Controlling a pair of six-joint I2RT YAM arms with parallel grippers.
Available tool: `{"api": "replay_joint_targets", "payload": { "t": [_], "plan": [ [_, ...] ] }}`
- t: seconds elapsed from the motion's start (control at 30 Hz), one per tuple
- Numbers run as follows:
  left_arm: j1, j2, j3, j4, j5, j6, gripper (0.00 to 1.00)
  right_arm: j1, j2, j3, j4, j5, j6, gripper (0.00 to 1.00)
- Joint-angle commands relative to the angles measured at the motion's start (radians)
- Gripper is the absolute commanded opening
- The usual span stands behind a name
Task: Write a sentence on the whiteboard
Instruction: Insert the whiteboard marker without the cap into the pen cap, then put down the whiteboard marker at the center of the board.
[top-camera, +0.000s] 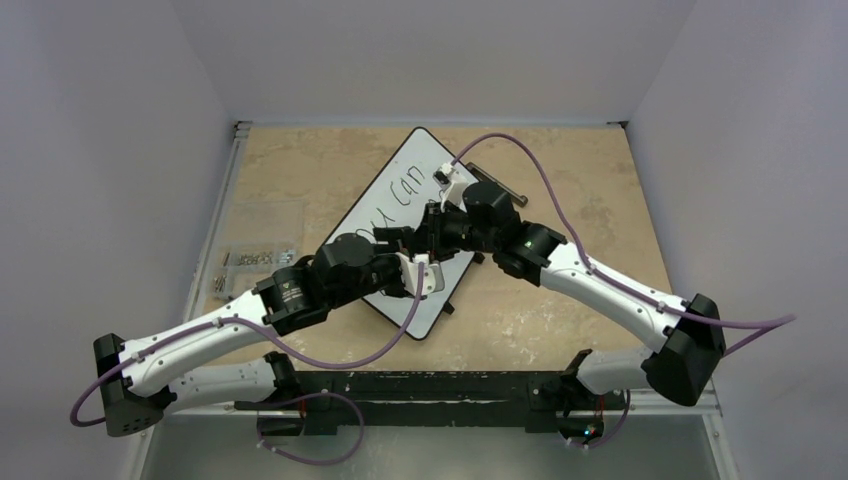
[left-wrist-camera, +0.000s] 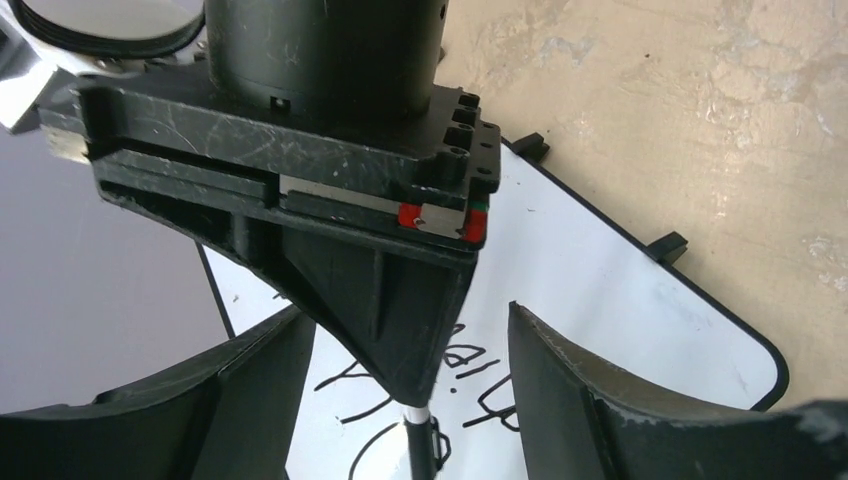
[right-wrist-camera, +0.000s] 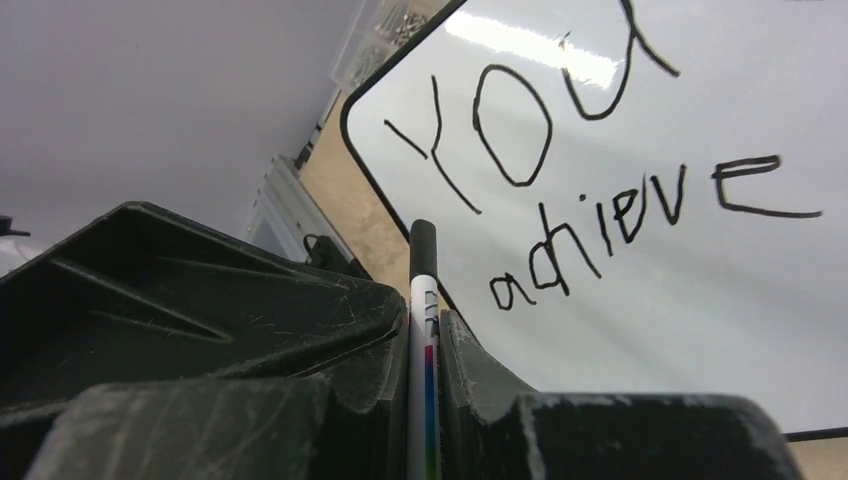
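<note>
Overhead plus wrist close-ups, whiteboard (top-camera: 425, 152) shared

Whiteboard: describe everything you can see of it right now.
The large flat white whiteboard has a thin black frame, rounded corners and small black feet along its edge. It lies flat on the beige tabletop, turned diagonally. Black handwritten lettering reads "You can" above "achieve". Its surface looks glossy, with glare. The thin white marker pen does not touch it.
</note>
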Motion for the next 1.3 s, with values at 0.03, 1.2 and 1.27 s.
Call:
{"api": "replay_joint_targets", "payload": {
  "t": [0.03,1.2,1.27],
  "plan": [
    [-0.008,-0.015,0.032,0.066,0.019,-0.008,0.74,0.001,-0.064,0.056,-0.035,0.137,-0.075,0.00],
    [0.133,0.076,0.064,0.223,-0.314,-0.091,0.90,-0.173,-0.207,-0.225,-0.123,0.968,-0.184,0.00],
    [0.145,0.080,0.066,0.225,-0.320,-0.098,0.90,-0.215,-0.189,-0.257,-0.073,0.956,-0.198,0.00]
  ]
}}
